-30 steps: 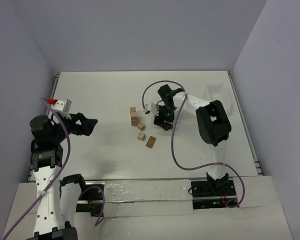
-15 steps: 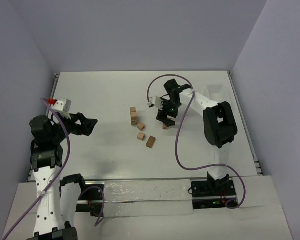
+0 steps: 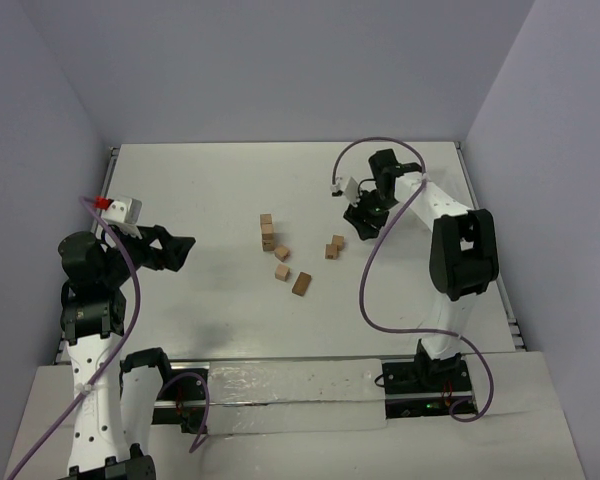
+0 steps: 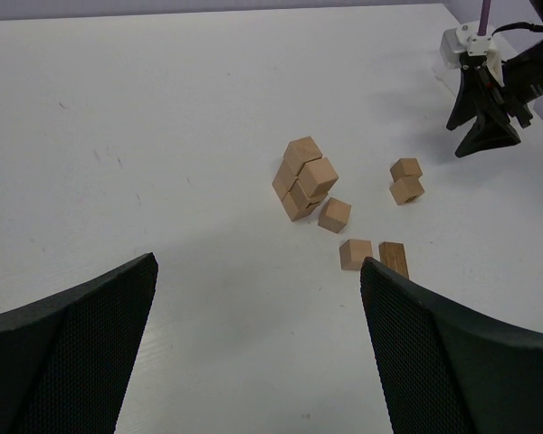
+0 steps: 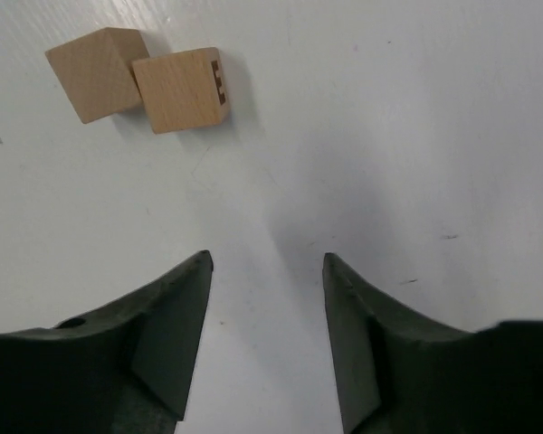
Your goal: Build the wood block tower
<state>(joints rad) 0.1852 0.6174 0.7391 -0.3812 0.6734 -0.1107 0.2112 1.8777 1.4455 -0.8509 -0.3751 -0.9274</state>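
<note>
A low tower [image 3: 267, 232] of several tan wood blocks stands mid-table and shows from the side in the left wrist view [image 4: 303, 178]. Loose wood blocks lie to its right [image 3: 282, 253] and nearer the front [image 3: 281, 272]. Two more blocks sit touching each other [image 3: 334, 246], and the right wrist view shows them at its upper left [image 5: 181, 89]. My right gripper [image 5: 267, 262] hovers open and empty just behind and right of that pair [image 3: 363, 222]. My left gripper [image 4: 258, 267] is wide open and empty, raised at the far left [image 3: 180, 245].
A darker, longer wooden piece [image 3: 301, 284] lies at the front of the group. The right arm's purple cable [image 3: 365, 290] loops over the table's right half. Walls close in the table at the back and on both sides.
My right gripper has drawn back and to the right, away from the block group, leaving the pair of blocks on the table. The left arm has not moved.
</note>
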